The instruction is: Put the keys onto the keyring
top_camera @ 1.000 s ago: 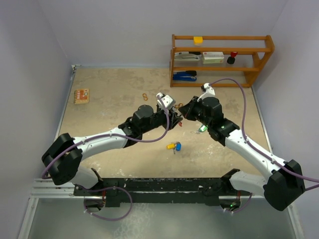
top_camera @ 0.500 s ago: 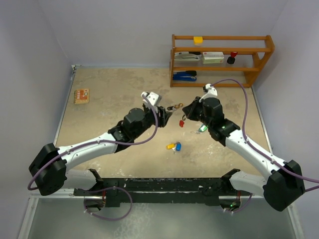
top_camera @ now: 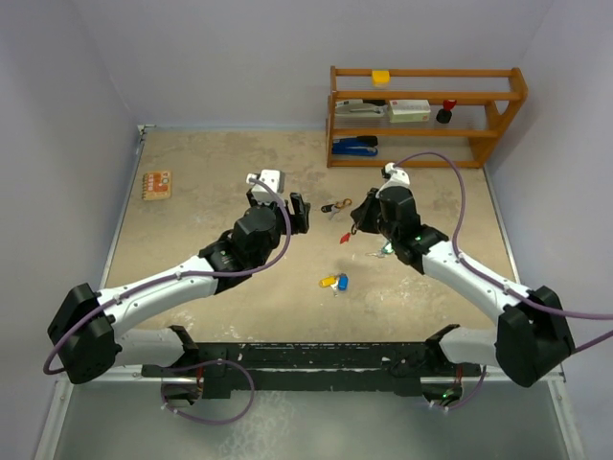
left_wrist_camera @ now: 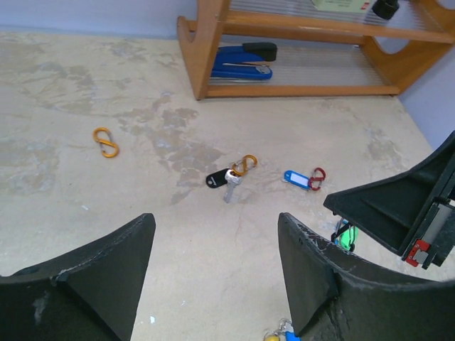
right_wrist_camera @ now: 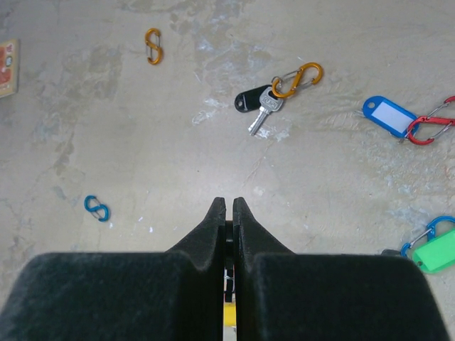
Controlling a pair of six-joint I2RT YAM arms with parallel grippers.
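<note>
Hovering above table [left_wrist_camera: 71, 206], left gripper [left_wrist_camera: 215, 222] had fingers wide apart, empty. Right gripper [right_wrist_camera: 229, 204] fingers pressed together. Black-headed key [left_wrist_camera: 227, 178] lay touching orange carabiner [left_wrist_camera: 246, 165].

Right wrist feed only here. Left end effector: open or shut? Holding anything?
Observer: Left end effector is open, holding nothing.
Operator: Where is it relative to the right one?
Observer: Left of the right end effector, apart from it. The black-tagged silver key with the orange oval carabiner lies between them.
Operator: Keys outside my frame?
Observer: A yellow-headed metal key and a blue-headed metal key lie together on the beige table, toward its near edge.
</note>
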